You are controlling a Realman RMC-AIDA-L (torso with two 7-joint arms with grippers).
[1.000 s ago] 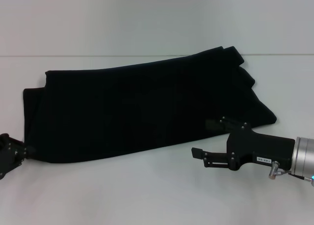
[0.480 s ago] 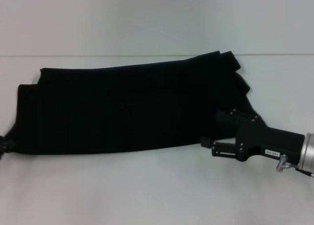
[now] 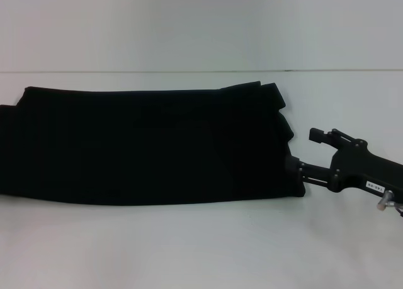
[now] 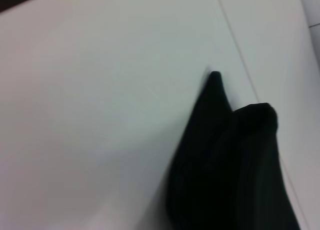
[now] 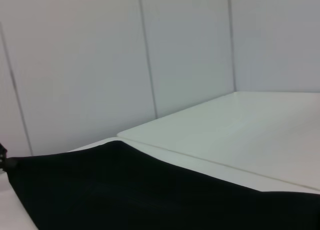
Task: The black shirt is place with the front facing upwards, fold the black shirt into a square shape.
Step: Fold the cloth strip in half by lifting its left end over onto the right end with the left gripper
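Observation:
The black shirt lies folded lengthwise as a long flat band across the table, and its left end runs off the left side of the head view. No letters or neck label show. My right gripper is at the shirt's right end. Its fingers stand apart, and the lower fingertip is above the cloth's edge near the lower right corner. My left gripper is out of the head view. The left wrist view shows only a bunched end of the shirt on the table. The right wrist view looks low along the shirt.
The white table has a seam line behind the shirt. White wall panels stand beyond the table in the right wrist view.
The shirt has slid left and straightened from a slant to a level band, its left end passing out of view with the left gripper. The right gripper moved right and up to the shirt's right end.

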